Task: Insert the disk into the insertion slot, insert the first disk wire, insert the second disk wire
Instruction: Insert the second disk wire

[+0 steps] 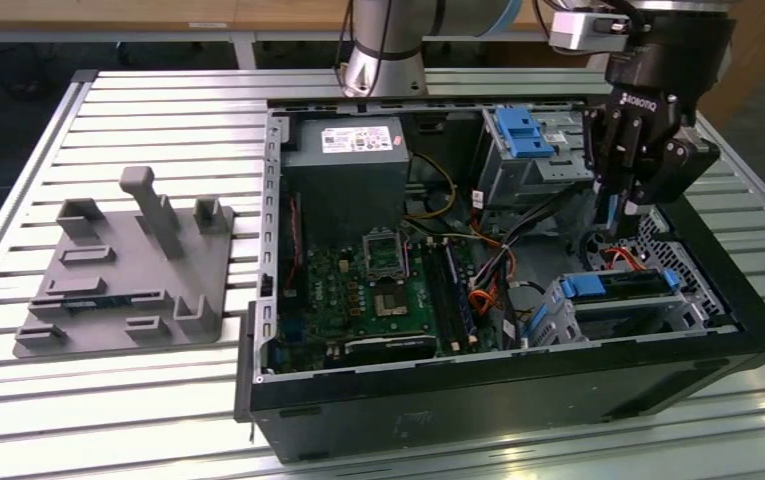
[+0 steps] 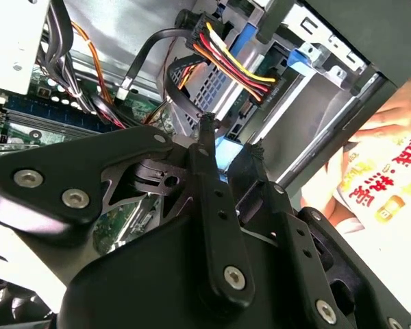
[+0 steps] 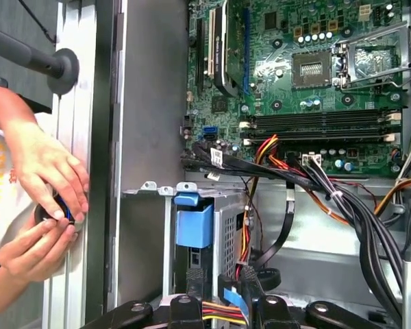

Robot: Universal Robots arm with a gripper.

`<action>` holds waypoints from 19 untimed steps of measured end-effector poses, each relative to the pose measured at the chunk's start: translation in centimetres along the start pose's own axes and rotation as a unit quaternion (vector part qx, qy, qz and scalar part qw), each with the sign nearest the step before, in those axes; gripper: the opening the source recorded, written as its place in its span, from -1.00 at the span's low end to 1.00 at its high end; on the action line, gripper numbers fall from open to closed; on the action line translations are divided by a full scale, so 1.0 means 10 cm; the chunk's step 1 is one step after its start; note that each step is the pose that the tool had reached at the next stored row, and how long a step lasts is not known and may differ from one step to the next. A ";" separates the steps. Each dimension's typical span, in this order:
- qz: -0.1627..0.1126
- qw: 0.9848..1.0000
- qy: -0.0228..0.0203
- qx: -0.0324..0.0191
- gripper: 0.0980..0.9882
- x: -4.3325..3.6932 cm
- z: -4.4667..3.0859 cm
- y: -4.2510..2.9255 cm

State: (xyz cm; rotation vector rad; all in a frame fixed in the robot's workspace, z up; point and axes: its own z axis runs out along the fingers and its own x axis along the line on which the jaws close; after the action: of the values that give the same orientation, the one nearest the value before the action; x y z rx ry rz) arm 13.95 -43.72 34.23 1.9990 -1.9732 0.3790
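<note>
Grey mesh insertion slot (image 1: pixel 558 322) held the disk (image 1: pixel 622 292) at five o'clock of the case (image 1: pixel 489 400) in the exterior view. My claw (image 1: pixel 613 222) hung at the slot's twelve o'clock. I could not tell its grip.

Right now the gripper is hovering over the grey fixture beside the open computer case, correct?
No. The exterior view shows the gripper hovering inside the open computer case, above the blue-railed disk. The grey fixture lies apart beside the case.

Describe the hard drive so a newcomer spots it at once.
Find the open black computer case. In its near corner on the exterior view's right, a grey cage holds the disk: flat, framed in bright blue, lower than the latched bay behind.
</note>
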 end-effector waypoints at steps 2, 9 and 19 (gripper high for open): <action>0.000 1.000 0.001 0.000 -0.42 -0.007 0.008 0.000; 0.002 1.000 0.003 0.000 -0.42 -0.009 0.012 0.005; 0.008 1.000 0.008 -0.001 -0.42 -0.029 0.024 0.004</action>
State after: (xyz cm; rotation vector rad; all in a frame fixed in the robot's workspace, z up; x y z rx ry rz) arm 13.90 -43.55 33.90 1.9734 -1.9813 0.3949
